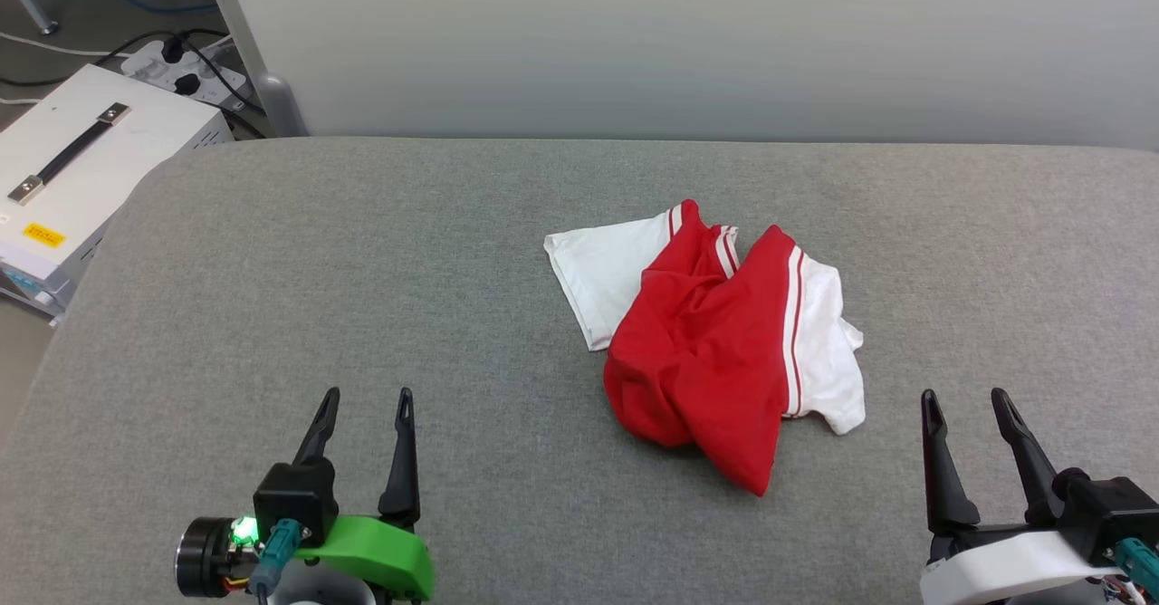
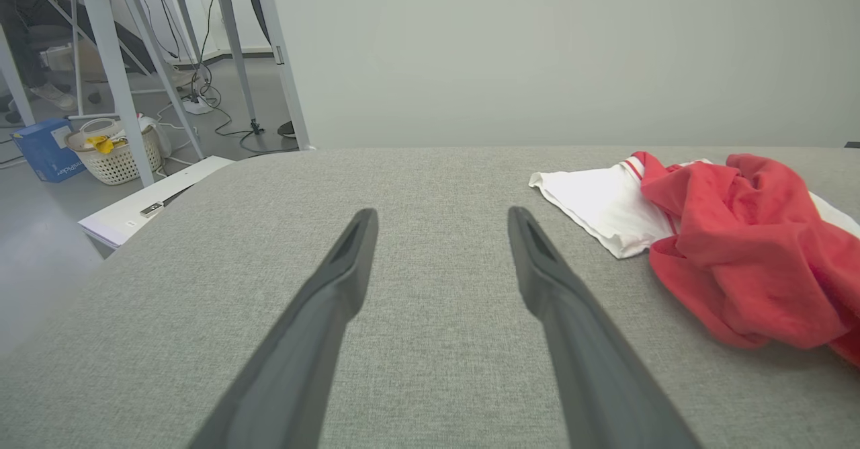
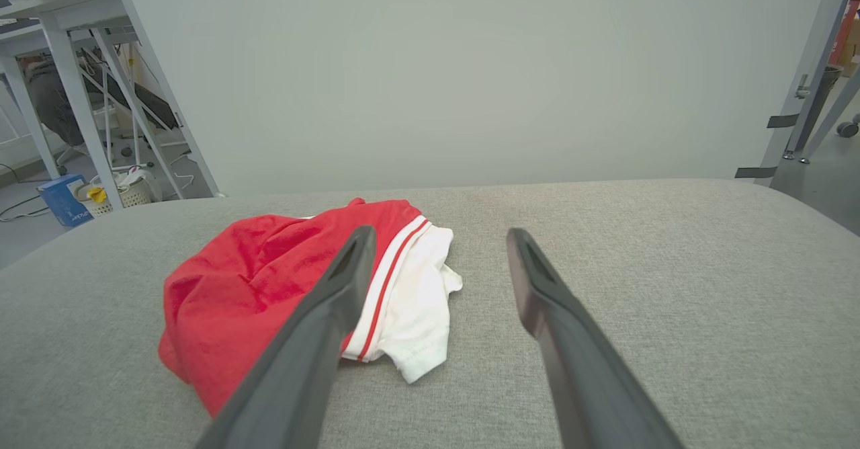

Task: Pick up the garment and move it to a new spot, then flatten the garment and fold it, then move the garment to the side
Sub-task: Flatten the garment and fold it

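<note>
- Head view: crumpled red-and-white jersey garment [image 1: 715, 342] on grey fabric table [image 1: 362, 270], three o'clock of centre.
- Both spread, empty: left gripper [image 1: 368, 394] at seven o'clock, right gripper [image 1: 963, 394] at five.
- White black-handled box [image 1: 154, 134] at ten o'clock.

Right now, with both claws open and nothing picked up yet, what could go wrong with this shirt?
1. The red jersey T-shirt lies crumpled in overlapping folds; a pinch may catch several layers, so it might not spread flat.
2. It sits nearer the right claw than the left claw; a one-sided lift could leave it dangling bunched.
</note>
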Robot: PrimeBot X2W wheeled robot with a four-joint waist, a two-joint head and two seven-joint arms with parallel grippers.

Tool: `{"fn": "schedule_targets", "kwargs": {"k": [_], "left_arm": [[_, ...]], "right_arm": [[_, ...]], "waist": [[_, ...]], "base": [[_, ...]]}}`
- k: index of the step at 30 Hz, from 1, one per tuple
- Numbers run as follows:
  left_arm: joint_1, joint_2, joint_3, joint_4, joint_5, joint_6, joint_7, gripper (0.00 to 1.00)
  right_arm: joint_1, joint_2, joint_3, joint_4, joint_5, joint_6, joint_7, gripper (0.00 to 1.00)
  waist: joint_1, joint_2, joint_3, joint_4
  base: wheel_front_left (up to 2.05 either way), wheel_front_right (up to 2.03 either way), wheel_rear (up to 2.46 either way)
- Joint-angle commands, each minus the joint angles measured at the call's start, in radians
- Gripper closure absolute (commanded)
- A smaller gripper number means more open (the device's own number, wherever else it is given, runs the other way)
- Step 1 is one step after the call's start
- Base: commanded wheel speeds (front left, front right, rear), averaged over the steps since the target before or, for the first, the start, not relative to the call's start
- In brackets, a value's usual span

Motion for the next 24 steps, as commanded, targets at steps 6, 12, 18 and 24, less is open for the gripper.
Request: {"fn": "schedule_targets", "kwargs": {"k": [6, 12, 18, 24], "left_arm": [[0.014, -0.016, 0.014, 0.008, 0.021, -0.012, -0.006, 0.00], [-0.002, -0.024, 0.021, 0.008, 0.028, -0.018, -0.006, 0.00], [-0.027, -0.030, 0.027, 0.003, 0.034, -0.024, -0.006, 0.00], [-0.050, -0.035, 0.029, -0.001, 0.038, -0.027, -0.006, 0.00]], "right_arm": [[-0.016, -0.003, -0.025, -0.019, -0.007, -0.001, -0.005, 0.00], [-0.123, -0.003, -0.063, -0.076, -0.076, -0.001, -0.005, 0.00], [-0.309, -0.098, -0.047, -0.079, -0.102, -0.001, -0.005, 0.00], [-0.502, -0.259, 0.077, 0.051, -0.130, -0.001, -0.004, 0.00]], "waist": [[0.0000, 0.0051, 0.006, 0.005], [0.0000, 0.0051, 0.025, 0.016], [0.0000, 0.0051, 0.064, 0.025], [0.0000, 0.0051, 0.103, 0.035]], "base": [[0.00, 0.00, 0.00], [0.00, 0.00, 0.00], [0.00, 0.00, 0.00], [0.00, 0.00, 0.00]]}}
